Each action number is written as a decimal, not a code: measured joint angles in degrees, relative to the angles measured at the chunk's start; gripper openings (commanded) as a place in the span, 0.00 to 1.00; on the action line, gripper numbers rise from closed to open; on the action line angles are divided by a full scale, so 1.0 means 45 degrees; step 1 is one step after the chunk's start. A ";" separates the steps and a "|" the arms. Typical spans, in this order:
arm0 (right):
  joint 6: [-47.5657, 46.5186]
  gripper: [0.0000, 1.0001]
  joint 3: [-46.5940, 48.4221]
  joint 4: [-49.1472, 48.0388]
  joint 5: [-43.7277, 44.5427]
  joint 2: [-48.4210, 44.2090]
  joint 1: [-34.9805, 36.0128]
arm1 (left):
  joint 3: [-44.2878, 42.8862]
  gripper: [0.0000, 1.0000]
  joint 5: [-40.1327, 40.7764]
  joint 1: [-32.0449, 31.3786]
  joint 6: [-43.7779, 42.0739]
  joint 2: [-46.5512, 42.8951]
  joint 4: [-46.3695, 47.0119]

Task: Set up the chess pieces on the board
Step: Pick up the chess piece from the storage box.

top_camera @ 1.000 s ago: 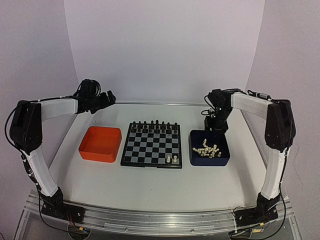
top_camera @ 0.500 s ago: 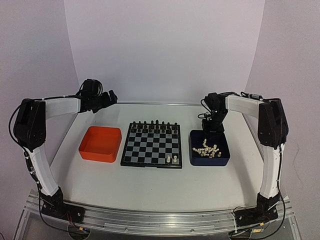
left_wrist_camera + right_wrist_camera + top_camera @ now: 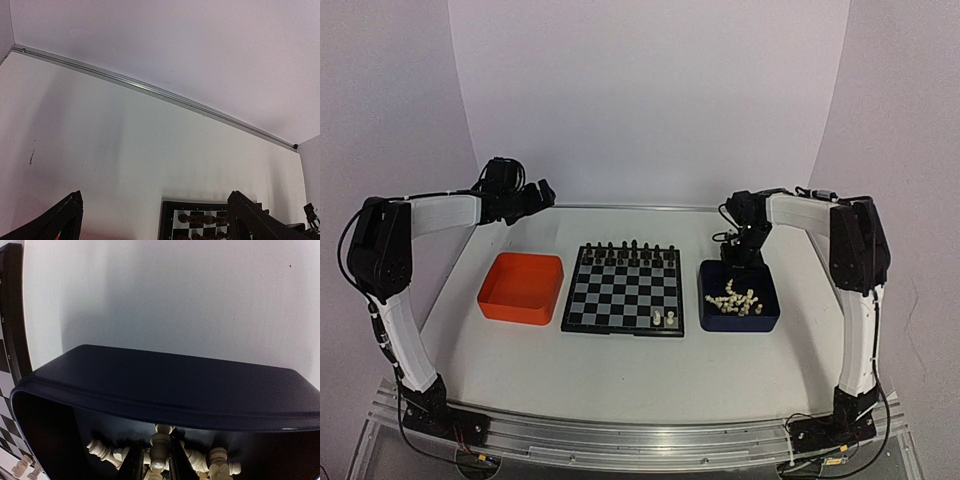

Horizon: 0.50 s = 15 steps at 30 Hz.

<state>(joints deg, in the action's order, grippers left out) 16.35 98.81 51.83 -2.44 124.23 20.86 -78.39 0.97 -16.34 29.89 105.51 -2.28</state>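
The board (image 3: 623, 292) lies mid-table, with black pieces (image 3: 625, 250) along its far rows and two cream chess pieces (image 3: 663, 319) on its near right squares. Several cream chess pieces (image 3: 735, 297) lie heaped in the dark blue tray (image 3: 770, 322). My right gripper (image 3: 739, 256) is low over the tray's far part. In the right wrist view it (image 3: 156, 462) is shut on one upright cream piece (image 3: 159, 455), with other pieces lying around it. My left gripper (image 3: 535, 194) is open and empty, raised over the table's back left. Its fingers (image 3: 60, 220) stand wide apart in the left wrist view.
An orange tray (image 3: 522, 288) sits left of the board. The left wrist view shows the board's far corner (image 3: 169, 220) and the table's back rail (image 3: 150, 90). Walls close in the back and both sides.
My right gripper has moved left and a little nearer, and come down over the blue tray's far part. The left arm has barely shifted.
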 measured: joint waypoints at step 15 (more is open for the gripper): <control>-0.0021 0.00 0.0045 0.0022 0.0238 0.0017 0.0000 | 0.0000 1.00 -0.0001 0.0000 -0.0005 0.0000 0.0000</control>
<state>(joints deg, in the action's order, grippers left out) 16.25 99.01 51.93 -1.37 124.31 20.86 -78.39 0.97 -16.34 29.87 105.51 -2.28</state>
